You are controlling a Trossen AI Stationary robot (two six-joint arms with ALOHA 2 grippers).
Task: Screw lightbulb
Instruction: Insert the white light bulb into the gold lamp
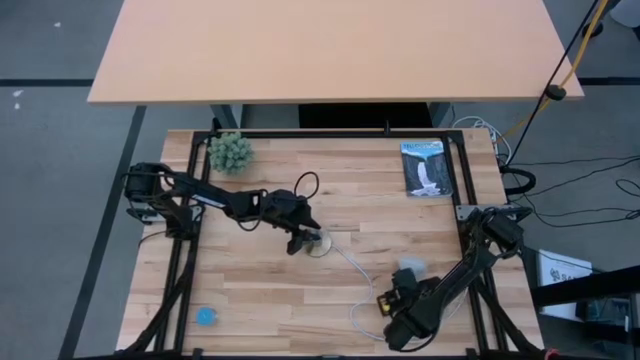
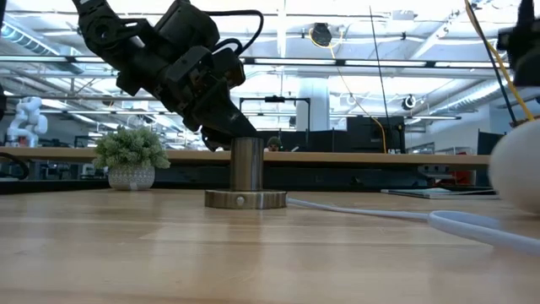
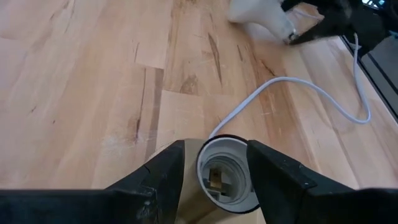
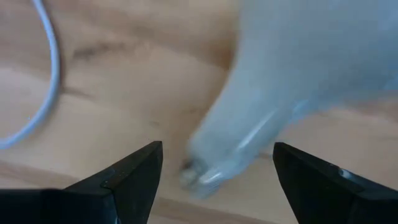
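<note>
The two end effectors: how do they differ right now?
The left end effector is part open at the top of the metal socket mid-table; the right end effector holds nothing, its fingers spread wide. The left one reaches down over the upright socket; the right one sits low by the lightbulb lying on the table. Both are dark and two-fingered.

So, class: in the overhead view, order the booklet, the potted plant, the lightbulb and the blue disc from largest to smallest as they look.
1. booklet
2. potted plant
3. lightbulb, partly hidden by the right arm, so unsure
4. blue disc
</note>
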